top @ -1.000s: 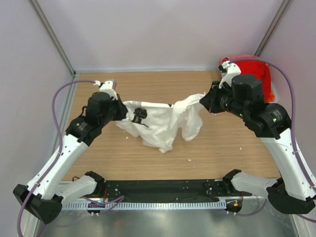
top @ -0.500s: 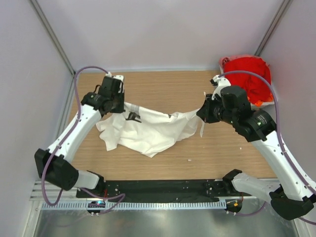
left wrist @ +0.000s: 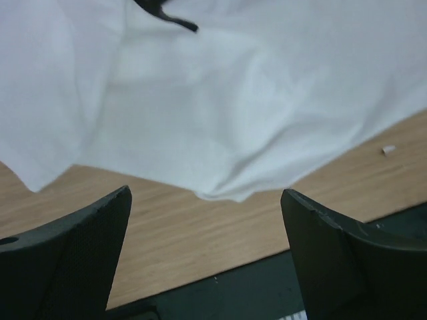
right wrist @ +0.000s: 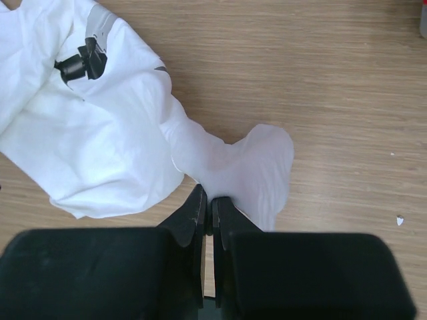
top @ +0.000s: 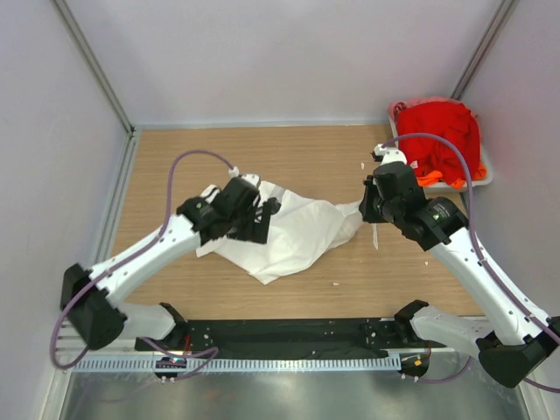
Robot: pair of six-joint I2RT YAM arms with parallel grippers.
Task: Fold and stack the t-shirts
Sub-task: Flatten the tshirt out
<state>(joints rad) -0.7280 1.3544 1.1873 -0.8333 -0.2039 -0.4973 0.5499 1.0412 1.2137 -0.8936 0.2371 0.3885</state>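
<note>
The white t-shirt (top: 302, 234) lies crumpled on the wooden table, with a black mark (right wrist: 83, 60) near its top. My left gripper (top: 262, 219) hovers over the shirt's left part, jaws wide open and holding nothing; in the left wrist view the white t-shirt (left wrist: 220, 100) lies beyond the left gripper (left wrist: 207, 220). My right gripper (top: 366, 208) is shut on the shirt's right corner, and the right wrist view shows the right gripper (right wrist: 210, 200) pinching a fold of the white t-shirt (right wrist: 233, 167). Red and orange t-shirts (top: 442, 127) are piled at the back right.
The red pile sits in a pale plastic tub (top: 484, 178) against the right wall. A black base rail (top: 289, 332) runs along the near edge. Small white scraps (top: 336, 283) lie on the wood. Walls close in the left, back and right sides.
My left gripper let go of the shirt's left corner, opened wide and swung down over the cloth. The shirt, earlier stretched between both grippers, now rests slack on the table.
</note>
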